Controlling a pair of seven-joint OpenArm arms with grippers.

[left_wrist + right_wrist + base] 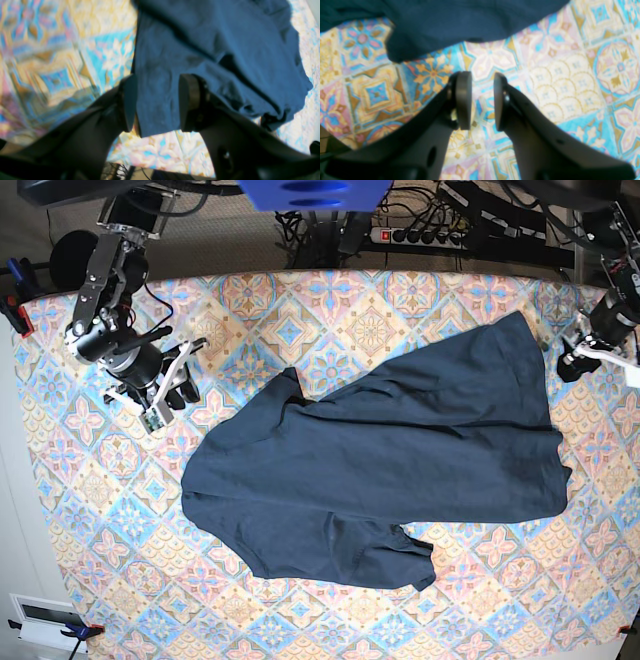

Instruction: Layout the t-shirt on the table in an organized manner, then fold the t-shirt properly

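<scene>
Left end effector (pixel 157 105): jaws parted, holding nothing, poised over the t-shirt's (pixel 400 460) edge; cloth shows between the pads, ungripped.
Right end effector (pixel 482 101): jaws apart, empty, over bare counter (pixel 570 82); shirt just beyond its tips.
Nearer arm: left, judging by the wrist views.
Shirt position: mid-counter, spread but skewed.
Long axis: runs diagonally across the counter in the base view.
Shirt look: plain dark navy, soft; lower part bunched and folded under.
Likely need: straighten before folding.

Black jointed arms, dark curved fingers (pixel 463 100) with flat oval tips
</scene>
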